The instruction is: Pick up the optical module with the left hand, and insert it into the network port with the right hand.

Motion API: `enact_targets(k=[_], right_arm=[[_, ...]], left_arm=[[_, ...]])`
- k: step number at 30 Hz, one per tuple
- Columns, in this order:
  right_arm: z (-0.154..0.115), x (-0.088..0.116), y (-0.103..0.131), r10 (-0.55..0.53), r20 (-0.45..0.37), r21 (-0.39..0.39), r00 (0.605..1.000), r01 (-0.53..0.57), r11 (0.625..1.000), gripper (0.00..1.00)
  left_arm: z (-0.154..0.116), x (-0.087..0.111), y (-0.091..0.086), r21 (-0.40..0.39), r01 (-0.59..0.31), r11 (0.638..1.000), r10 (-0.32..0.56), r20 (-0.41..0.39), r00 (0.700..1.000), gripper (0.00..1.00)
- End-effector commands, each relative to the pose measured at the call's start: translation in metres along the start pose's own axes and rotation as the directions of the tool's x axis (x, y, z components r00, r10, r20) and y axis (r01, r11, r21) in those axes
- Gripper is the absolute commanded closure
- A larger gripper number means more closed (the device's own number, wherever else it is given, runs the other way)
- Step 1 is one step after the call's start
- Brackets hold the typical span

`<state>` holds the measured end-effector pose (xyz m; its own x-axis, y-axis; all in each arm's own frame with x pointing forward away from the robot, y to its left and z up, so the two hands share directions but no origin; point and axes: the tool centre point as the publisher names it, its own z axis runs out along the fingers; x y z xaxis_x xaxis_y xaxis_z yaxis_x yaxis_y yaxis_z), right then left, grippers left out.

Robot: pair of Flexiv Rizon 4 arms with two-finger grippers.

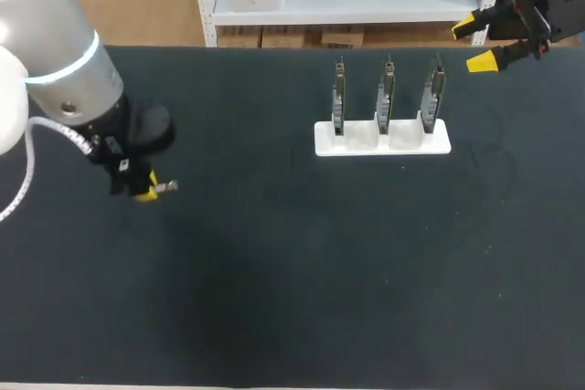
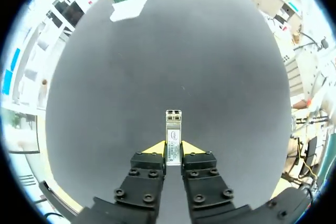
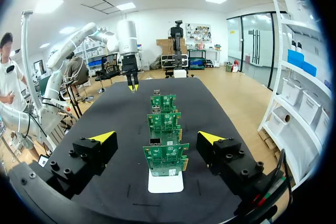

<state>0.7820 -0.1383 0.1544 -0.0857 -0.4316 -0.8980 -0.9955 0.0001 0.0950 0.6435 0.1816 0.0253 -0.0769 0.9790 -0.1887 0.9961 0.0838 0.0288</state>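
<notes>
The left gripper [image 2: 173, 148] is closed tightly on the optical module [image 2: 173, 132], which is pinched from both sides between the yellow-tipped fingers [image 2: 155, 148]. The module is a slim, rectangular metal block with a printed label along its upper face. Its long axis is aligned with the fingers, and its free end, where two small openings are seen, projects ahead of the tips. Below and ahead of this gripper only the matte black table [image 2: 173, 56] is found, and nothing lies in the module's line. Far ahead and off to one side, the white holder [image 2: 131, 4] is seen.

The right gripper [image 3: 156, 138] is spread wide and holds nothing. Directly ahead of it, between the lines of its fingers, three green circuit boards [image 3: 166, 158] are stood upright, one behind the other, in the flat white plastic holder. The left gripper is seen beyond the farthest board, well apart from it. In the head view the two grippers are well apart, with the boards much nearer the right one.
</notes>
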Motion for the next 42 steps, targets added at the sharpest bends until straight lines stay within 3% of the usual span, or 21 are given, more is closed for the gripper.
enact_targets(k=[1,10,17,22,35,42], right_arm=[[0.000,0.000,0.002,-0.001,-0.001,0.005,1.000,0.001,1.000,0.00],[0.000,0.000,0.002,-0.001,-0.001,0.005,1.000,0.001,1.000,0.00],[0.000,0.000,0.002,-0.001,-0.001,0.005,1.000,0.001,1.000,0.00],[0.000,0.000,0.002,-0.001,-0.001,0.005,1.000,0.001,1.000,0.00],[0.000,0.000,0.002,-0.001,-0.001,0.005,1.000,0.001,1.000,0.00],[0.000,0.000,0.002,-0.001,-0.001,0.005,1.000,0.001,1.000,0.00]], left_arm=[[-0.016,-0.014,0.018,-0.035,-0.013,0.999,0.014,0.033,0.999,1.00],[-0.041,-0.059,0.054,-0.135,-0.044,0.990,0.062,0.134,0.989,1.00],[-0.059,-0.096,0.077,-0.167,-0.011,0.986,0.059,0.282,0.958,1.00],[-0.072,-0.118,0.092,-0.228,-0.034,0.973,0.107,0.316,0.943,1.00],[-0.088,-0.175,0.117,-0.236,-0.027,0.972,0.138,0.469,0.872,1.00],[-0.094,-0.205,0.129,-0.250,-0.051,0.967,0.173,0.497,0.850,1.00]])
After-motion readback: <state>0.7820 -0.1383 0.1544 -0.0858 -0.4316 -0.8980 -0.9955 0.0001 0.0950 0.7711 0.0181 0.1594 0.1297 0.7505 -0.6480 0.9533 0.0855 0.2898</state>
